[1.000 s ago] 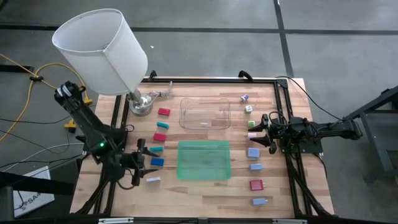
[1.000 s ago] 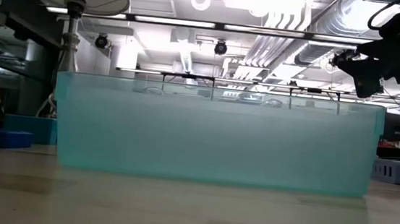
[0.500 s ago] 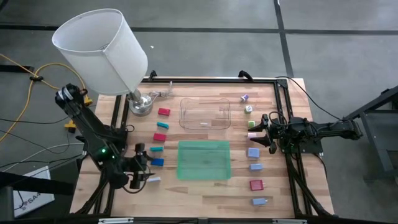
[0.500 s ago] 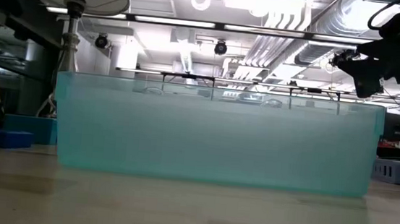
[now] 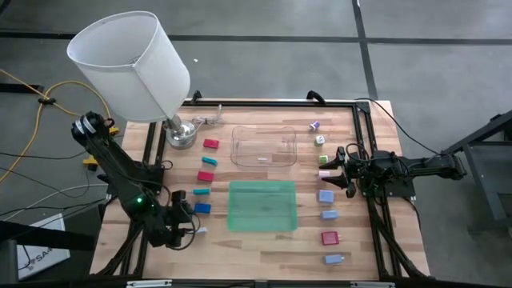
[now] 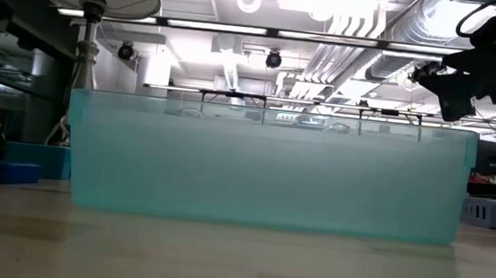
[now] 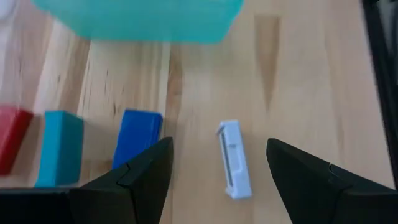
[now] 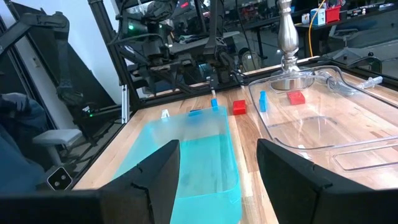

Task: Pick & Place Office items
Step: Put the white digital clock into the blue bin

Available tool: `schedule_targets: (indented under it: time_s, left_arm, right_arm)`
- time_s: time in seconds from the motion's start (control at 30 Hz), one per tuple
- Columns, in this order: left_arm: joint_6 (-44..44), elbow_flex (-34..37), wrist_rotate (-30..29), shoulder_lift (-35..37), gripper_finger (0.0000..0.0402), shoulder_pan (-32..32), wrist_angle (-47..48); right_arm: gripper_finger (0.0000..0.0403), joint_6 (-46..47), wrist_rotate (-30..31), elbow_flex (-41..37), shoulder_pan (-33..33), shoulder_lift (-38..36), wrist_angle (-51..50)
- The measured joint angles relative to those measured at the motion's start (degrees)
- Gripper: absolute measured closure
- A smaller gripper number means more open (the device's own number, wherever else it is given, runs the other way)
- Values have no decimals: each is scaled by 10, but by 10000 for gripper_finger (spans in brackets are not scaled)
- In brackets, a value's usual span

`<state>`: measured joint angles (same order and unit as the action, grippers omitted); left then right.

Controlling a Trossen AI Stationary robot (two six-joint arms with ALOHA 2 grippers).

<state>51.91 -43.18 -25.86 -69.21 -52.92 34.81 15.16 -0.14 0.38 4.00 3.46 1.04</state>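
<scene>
Lowered left gripper (image 7: 219, 168) now hovers above pale-blue block (image 7: 234, 160).

Robotics lab or industrial workshop. Evidence: bare concrete floor (image 5: 432, 72) with seams, exposed ceiling ducts (image 6: 366, 28) and pipes, strip lights (image 6: 195, 25), black metal frames (image 8: 124, 74) and equipment racks beyond the wooden table (image 5: 264, 240). Also a yellow cable (image 5: 32, 120) trailing over the floor, and two dark arms mounted at the table's sides.
</scene>
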Motion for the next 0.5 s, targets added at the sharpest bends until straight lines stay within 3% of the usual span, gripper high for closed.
schedule_targets:
  time_s: [0.23,0.5]
  left_arm:
    - [43,0,45,-40,151,5,4]
    - [99,0,48,-75,151,-11,-12]
  right_arm:
    - [201,0,0,0,0,0,0]
    - [201,0,0,0,0,0,0]
